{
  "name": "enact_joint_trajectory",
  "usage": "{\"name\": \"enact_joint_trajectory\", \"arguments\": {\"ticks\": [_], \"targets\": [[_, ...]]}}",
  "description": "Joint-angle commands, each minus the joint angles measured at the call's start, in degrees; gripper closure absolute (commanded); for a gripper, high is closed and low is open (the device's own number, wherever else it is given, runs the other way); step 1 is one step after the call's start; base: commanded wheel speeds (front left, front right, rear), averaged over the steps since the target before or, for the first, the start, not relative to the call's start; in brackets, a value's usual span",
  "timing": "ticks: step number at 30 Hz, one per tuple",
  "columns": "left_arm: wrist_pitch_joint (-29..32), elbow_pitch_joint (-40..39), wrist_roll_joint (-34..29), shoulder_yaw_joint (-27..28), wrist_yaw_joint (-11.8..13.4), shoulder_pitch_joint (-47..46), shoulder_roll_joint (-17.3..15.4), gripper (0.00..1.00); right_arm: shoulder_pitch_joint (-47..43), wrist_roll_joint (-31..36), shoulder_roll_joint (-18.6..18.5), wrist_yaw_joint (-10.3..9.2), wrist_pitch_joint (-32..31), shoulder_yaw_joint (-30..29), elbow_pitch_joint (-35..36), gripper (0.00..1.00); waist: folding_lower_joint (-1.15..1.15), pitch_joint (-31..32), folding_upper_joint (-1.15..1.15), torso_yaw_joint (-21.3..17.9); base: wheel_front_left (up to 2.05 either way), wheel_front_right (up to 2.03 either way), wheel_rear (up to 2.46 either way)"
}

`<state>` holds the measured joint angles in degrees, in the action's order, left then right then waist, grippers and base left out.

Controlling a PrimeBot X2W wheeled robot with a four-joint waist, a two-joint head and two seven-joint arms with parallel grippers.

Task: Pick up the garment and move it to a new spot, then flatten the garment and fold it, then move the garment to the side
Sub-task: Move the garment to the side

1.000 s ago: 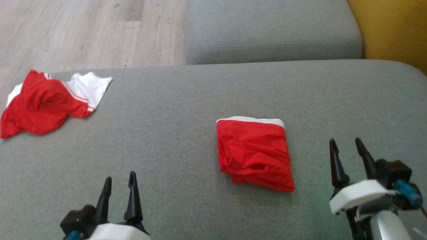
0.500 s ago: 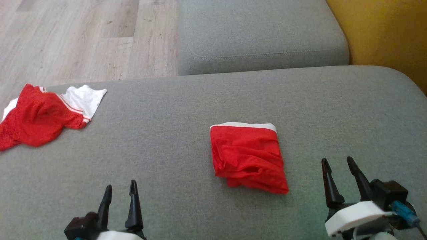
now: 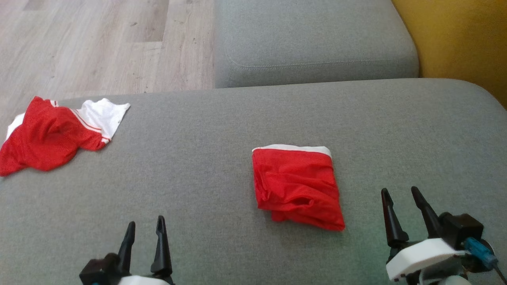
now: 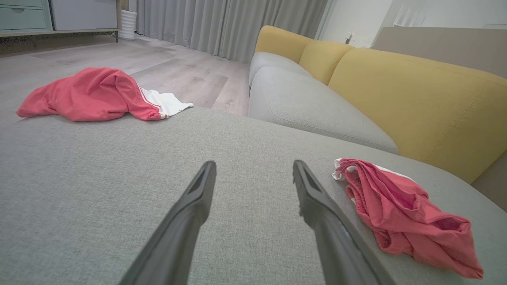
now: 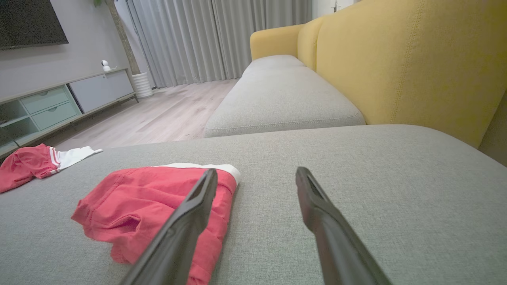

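Note:
A red garment [image 3: 297, 186] with a white waistband lies folded in a rough square mid-cushion; it shows too in the left wrist view [image 4: 400, 213] and the right wrist view [image 5: 154, 202]. A second red and white garment [image 3: 51, 134] lies crumpled at the cushion's far left edge [image 4: 95, 95]. My left gripper [image 3: 145, 221] stands open near the front edge, well left of the folded piece. My right gripper [image 3: 399, 190] is open to the right of the folded piece, apart from it. Both hold nothing [image 4: 254, 163] [image 5: 256, 170].
The grey seat cushion [image 3: 198, 166] spreads wide, with bare fabric between the two garments. Another grey cushion [image 3: 313, 43] lies beyond it, a yellow backrest [image 3: 463, 43] at the right, wooden floor [image 3: 99, 43] at the far left.
The head camera has tilted, so the whole picture sits lower. My right gripper has drawn back toward the front edge, away from the folded garment. Both garments lie as before.

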<state>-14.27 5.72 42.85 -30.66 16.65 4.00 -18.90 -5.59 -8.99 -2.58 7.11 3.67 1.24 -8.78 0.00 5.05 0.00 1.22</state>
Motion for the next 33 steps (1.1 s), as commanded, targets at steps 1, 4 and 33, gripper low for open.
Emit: {"name": "enact_joint_trajectory", "arguments": {"ticks": [1,4,33], "targets": [[-0.5,-1.3,-0.3,1.8,0.2,-2.4,-0.5,0.0,2.0,0.3,-0.3,0.37,0.0,1.1,1.8,0.0,0.0,-0.1,0.0,0.1,0.0,0.0,0.0],[-0.5,-1.1,-0.3,1.6,0.2,-2.6,-0.5,0.0,2.2,0.3,-0.3,0.37,-0.2,1.0,1.3,0.0,0.0,-0.4,0.0,0.4,0.0,0.0,0.0],[-0.2,1.6,-1.7,-0.1,-1.5,-6.2,1.9,0.0,23.2,2.3,-0.3,0.37,-12.5,-3.6,-27.3,0.09,0.0,-10.6,0.0,13.4,0.0,0.0,0.0]]}}
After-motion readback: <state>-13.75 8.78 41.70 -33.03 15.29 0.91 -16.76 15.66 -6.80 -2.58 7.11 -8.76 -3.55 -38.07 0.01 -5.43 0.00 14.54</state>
